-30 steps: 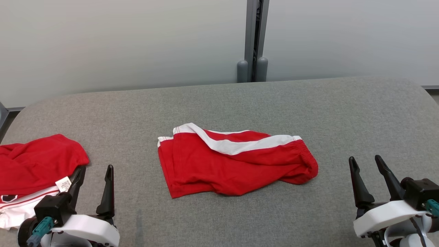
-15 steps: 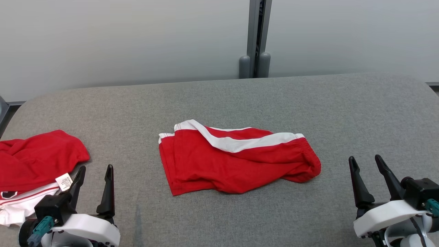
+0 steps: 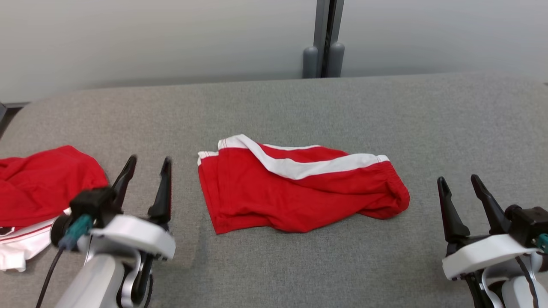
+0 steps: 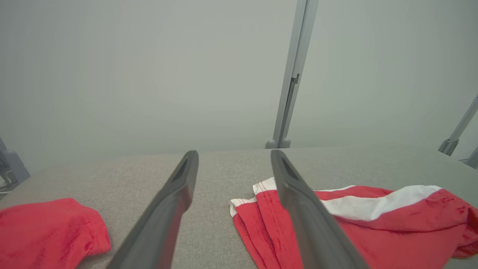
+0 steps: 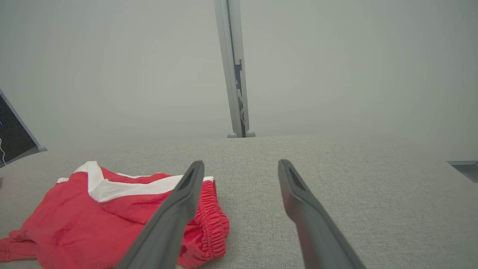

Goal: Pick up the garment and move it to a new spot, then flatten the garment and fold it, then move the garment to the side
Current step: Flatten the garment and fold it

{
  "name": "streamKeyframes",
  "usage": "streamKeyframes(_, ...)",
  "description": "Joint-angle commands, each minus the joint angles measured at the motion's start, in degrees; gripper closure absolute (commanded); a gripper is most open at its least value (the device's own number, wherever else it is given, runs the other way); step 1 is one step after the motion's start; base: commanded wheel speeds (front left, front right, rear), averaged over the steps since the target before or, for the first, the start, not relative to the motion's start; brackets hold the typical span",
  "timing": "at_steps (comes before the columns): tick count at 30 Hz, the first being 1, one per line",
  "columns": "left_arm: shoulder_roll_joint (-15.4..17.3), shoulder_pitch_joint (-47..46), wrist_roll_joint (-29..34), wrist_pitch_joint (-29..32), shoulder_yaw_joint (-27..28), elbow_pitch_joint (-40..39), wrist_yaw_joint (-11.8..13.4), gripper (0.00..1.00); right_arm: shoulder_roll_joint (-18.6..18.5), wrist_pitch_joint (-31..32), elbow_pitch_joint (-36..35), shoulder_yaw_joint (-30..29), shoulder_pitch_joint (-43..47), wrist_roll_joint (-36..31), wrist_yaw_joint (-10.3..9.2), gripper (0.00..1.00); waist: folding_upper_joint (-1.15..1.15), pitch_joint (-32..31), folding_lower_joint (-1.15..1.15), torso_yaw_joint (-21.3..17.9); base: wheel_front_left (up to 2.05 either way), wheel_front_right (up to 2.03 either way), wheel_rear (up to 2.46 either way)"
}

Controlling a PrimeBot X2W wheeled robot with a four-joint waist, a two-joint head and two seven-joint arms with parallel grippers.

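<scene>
A grey fabric-covered surface [image 3: 342, 107] lies before the robot. Behind it at 12 o'clock are a pale wall [image 3: 171, 38] and an upright grey post [image 3: 327, 38]. The garment [image 3: 299, 192], a pair of red shorts with a white band [image 3: 308, 169], lies loosely folded and wrinkled in the middle of the surface. Nothing touches it.

In the head view, the left tool [image 3: 150, 159] stands at the garment's 9 o'clock, near its left edge but apart from it. Its prongs are spread and hold nothing. The right tool [image 3: 458, 179] stands at the garment's 4 o'clock, farther off, also spread wide and empty. At 9 o'clock on the surface, beyond the left tool, a second red garment [image 3: 43, 184] rests on some white cloth [image 3: 21, 252].

The left wrist view looks low along that tool's two dark fingers [image 4: 168, 209]. The garment's hemmed corner sits at 4 o'clock, partly behind the right-hand finger, and the second red garment is at 8 o'clock. This view adds a slanted grey strut [image 4: 459, 130] at 3 o'clock.

The right wrist view places the garment at 8 o'clock. Its gathered elastic waistband [image 5: 213, 224] is turned toward the tool and partly behind one finger. This view adds a dark panel [image 5: 11, 134] at 9 o'clock, with bare surface ahead between the spread prongs.
</scene>
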Motion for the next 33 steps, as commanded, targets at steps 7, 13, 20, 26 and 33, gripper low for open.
streamKeyframes(7,-3.34,-13.57,-0.94,5.43,-2.93,7.38,-4.07,0.0,-0.61,-0.41,-0.96,1.28,-3.79,0.52,0.11,0.0,0.0,6.38,0.0,-1.94,0.0,0.0,0.0)
streamKeyframes(13,-5.47,-22.19,-3.39,10.24,-3.99,18.99,-8.42,0.0,-0.25,-1.51,0.26,2.75,-6.1,1.31,0.11,0.0,0.0,9.94,0.0,-4.61,0.0,0.0,0.0)
streamKeyframes(20,-6.02,-29.8,-5.71,14.22,-3.85,31.67,-11.66,0.0,-0.04,-3.04,2.24,3.59,-8.26,2.03,0.11,0.0,0.0,12.83,0.0,-6.98,0.0,0.0,0.0)
streamKeyframes(26,-6.32,-33.86,-7.32,16.5,-3.76,39.63,-13.16,0.0,0.07,-3.97,3.73,3.69,-9.55,2.25,0.11,0.0,0.0,14.21,0.0,-7.81,0.0,0.0,0.0)
streamKeyframes(33,-6.88,-36.11,-8.73,18.44,-5.33,44.87,-14.43,0.0,0.12,-4.77,5.02,4.25,-10.67,2.44,0.11,0.0,0.0,14.82,0.0,-8.1,0.0,0.0,0.0)
